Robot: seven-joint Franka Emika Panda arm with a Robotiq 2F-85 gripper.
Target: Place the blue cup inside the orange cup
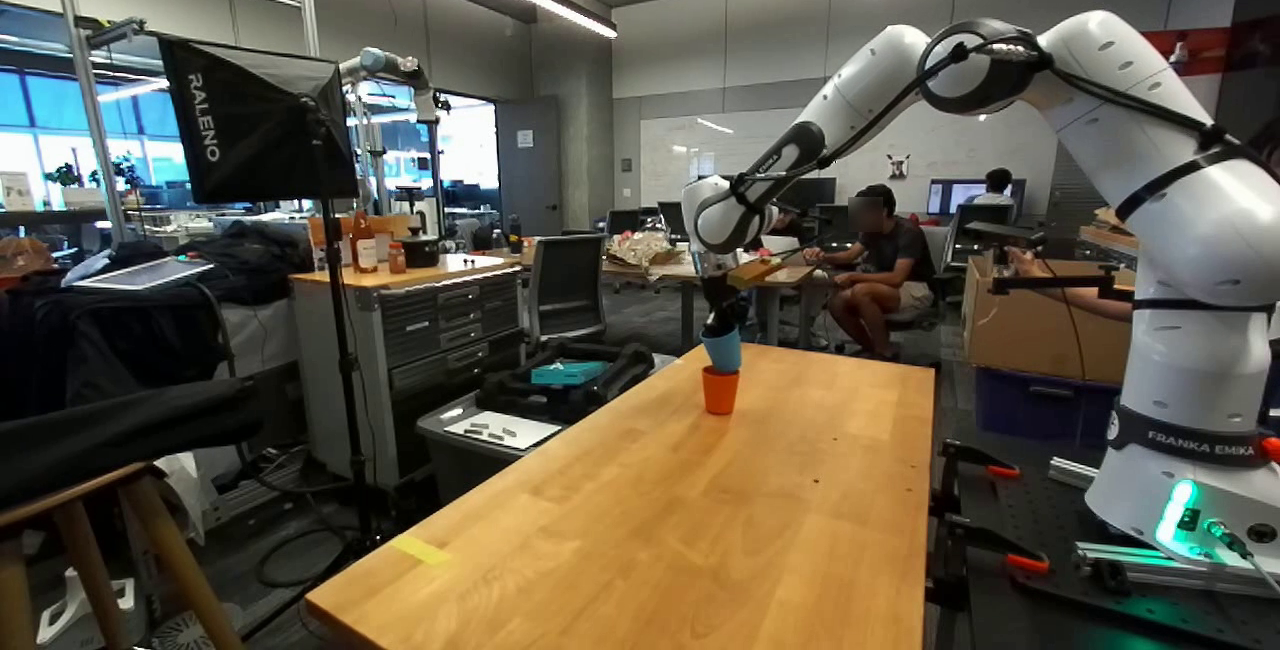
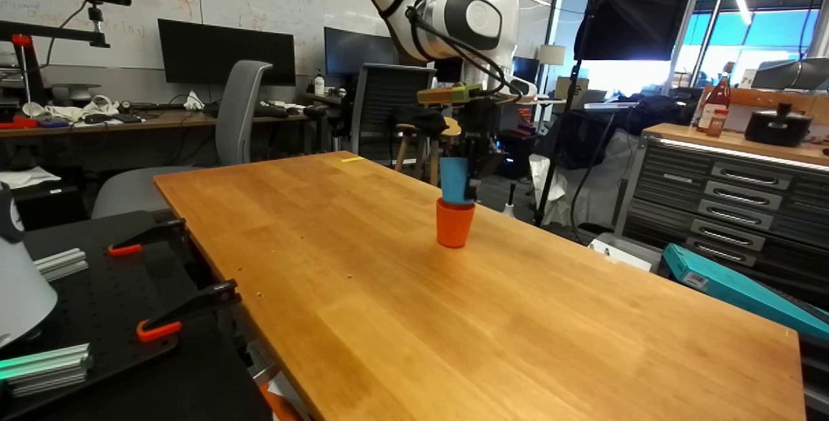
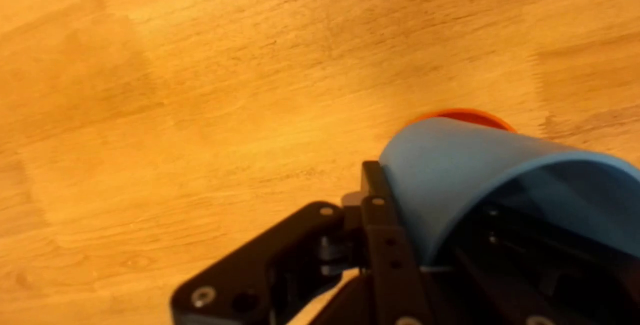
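My gripper (image 3: pixel 407 215) points down and is shut on the wall of the blue cup (image 3: pixel 460 165). One finger is outside the wall and the other reaches inside the cup. The blue cup is mouth up, slightly tilted, and shows in both exterior views (image 1: pixel 722 351) (image 2: pixel 454 181). Its base is right at the mouth of the orange cup (image 1: pixel 720 393), which stands upright on the table and also shows in an exterior view (image 2: pixel 454 224). I cannot tell how far the base is inside the rim. In the wrist view only a sliver of the orange rim (image 3: pixel 465 112) shows; the blue cup hides the rest.
The wooden table (image 1: pixel 700 530) carries both cups near its long edge away from the robot base. A piece of yellow tape (image 1: pixel 422 550) is stuck at one corner. A softbox light (image 1: pixel 258 120) and a drawer cabinet (image 1: pixel 440 320) stand beyond that edge. A person (image 1: pixel 875 260) sits behind.
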